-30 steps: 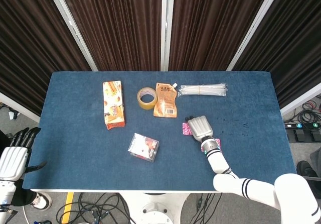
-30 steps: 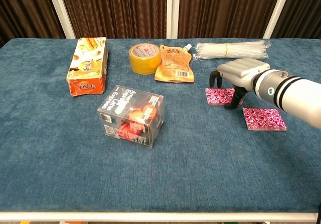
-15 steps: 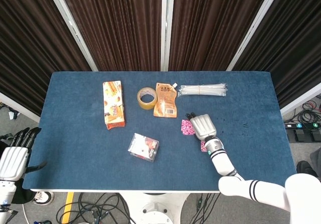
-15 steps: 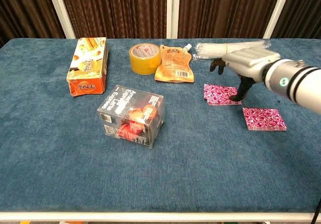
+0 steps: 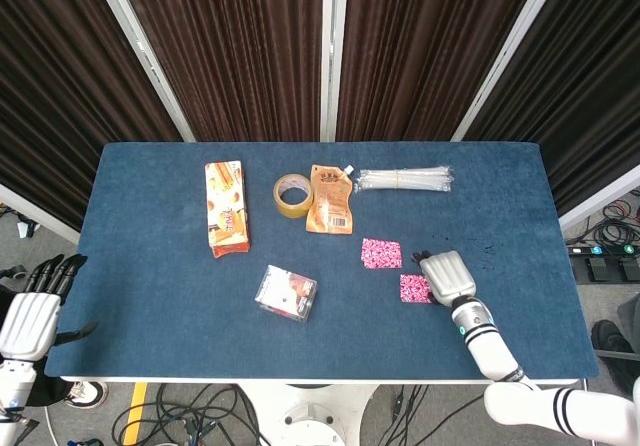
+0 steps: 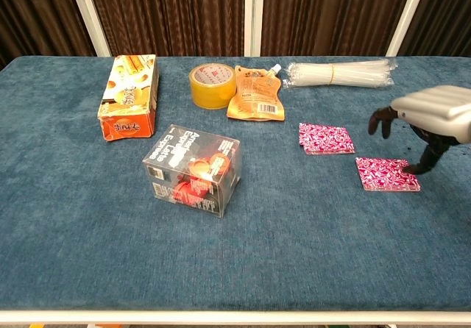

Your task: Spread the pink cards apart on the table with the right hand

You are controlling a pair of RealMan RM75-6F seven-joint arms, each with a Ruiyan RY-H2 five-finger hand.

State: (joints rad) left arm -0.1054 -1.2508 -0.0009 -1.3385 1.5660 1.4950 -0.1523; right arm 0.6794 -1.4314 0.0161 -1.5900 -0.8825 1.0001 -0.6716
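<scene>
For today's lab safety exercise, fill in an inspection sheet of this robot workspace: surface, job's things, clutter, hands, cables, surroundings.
Surface: blue cloth-covered table, no spills seen.
Job's things: three pink cards, two far cards stacked and near card lying apart, flat.
Clutter: orange snack box, tape roll, orange pouch, bag of straws, clear plastic box.
Hands: right hand above the near card's right edge, holding nothing; left hand off the table's left edge, fingers apart.
Cables: tangled on the floor under the front edge.
Surroundings: dark curtains behind.
</scene>
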